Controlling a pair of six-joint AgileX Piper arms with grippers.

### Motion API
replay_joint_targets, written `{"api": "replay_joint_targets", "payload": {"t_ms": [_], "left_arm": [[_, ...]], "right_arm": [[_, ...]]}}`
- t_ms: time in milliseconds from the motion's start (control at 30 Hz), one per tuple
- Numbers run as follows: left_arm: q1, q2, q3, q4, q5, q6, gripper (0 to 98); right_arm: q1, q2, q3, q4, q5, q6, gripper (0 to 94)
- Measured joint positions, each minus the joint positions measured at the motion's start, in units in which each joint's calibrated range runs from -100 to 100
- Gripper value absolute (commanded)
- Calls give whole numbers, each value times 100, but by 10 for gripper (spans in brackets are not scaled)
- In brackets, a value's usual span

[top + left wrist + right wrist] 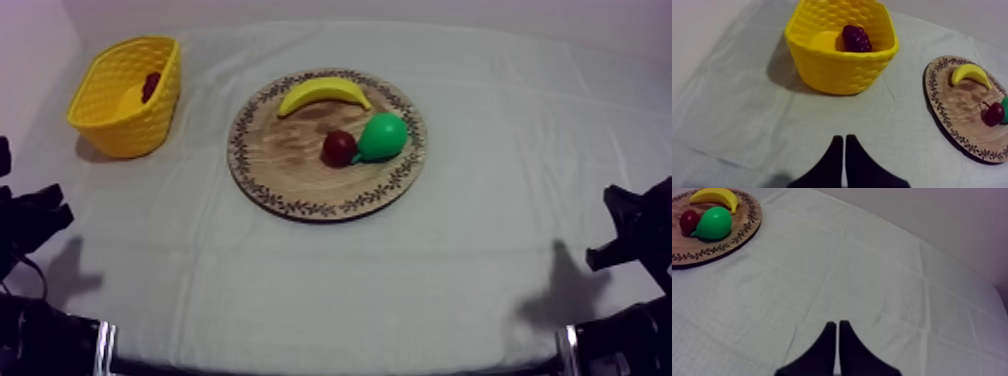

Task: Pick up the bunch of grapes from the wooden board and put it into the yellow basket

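Grapes (856,38) lie in the basket (842,70) by the table's (400,290) far-left corner. The job looks done, so I rest left gripper (844,150) and right gripper (837,338) pinched together, empty.

The grey-white cloth (450,260) is matt and creased. The wooden board (290,165) shows matt brown grain. The yellow basket (125,125) looks like woven-patterned plastic. The banana (322,93), pear (385,135) and small red fruit (339,147) look smooth, slightly glossy; the bunch of grapes (856,38) is bumpy
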Motion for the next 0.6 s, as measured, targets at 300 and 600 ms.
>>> {"api": "replay_joint_targets", "payload": {"t_ms": [300,600], "left_arm": [[-43,-634,323,1,-439,-106,1],[-96,-1040,476,12,-573,505,1]], "right_arm": [[0,0,0,0,0,0,3],[0,0,0,0,0,0,3]]}}
